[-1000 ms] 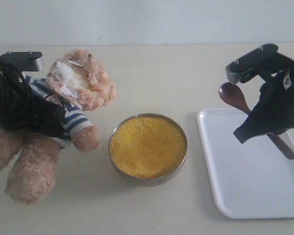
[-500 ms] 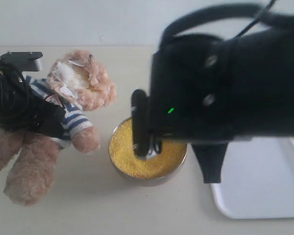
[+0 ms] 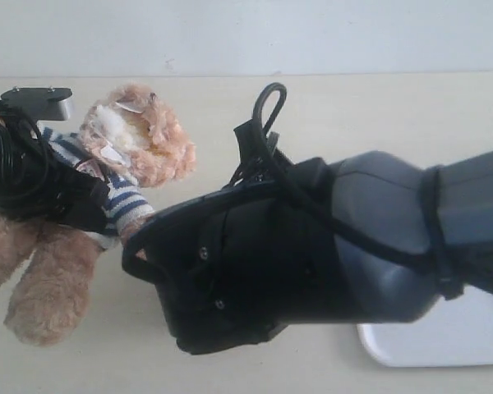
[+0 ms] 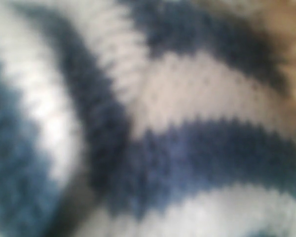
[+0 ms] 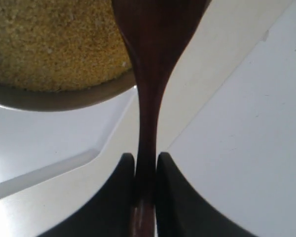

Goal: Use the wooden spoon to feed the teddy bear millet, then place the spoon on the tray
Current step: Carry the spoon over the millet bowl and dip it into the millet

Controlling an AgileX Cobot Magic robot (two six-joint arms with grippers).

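The teddy bear (image 3: pixel 135 135) sits at the left, its striped shirt (image 4: pixel 187 148) filling the left wrist view. My left gripper (image 3: pixel 80 205) is clamped onto its torso, fingertips sunk in the plush. My right gripper (image 5: pixel 145 157) is shut on the slim handle of the wooden spoon (image 5: pixel 149 98). The spoon's oval end reaches over the rim of the metal bowl (image 5: pixel 64 98) of millet (image 5: pixel 49 39). In the exterior view my right arm (image 3: pixel 312 254) hides the bowl, millet and spoon. Only a corner of the tray (image 3: pixel 411 349) shows at lower right.
The bulky right arm spans the middle of the exterior view, its front end close to the bear's paw (image 3: pixel 140 215). A white wall (image 3: pixel 353 33) runs behind the beige table (image 3: pixel 378 107).
My right arm has swung left from above the tray, across the bowl, and now covers it, carrying the spoon. The left arm and the bear have stayed put.
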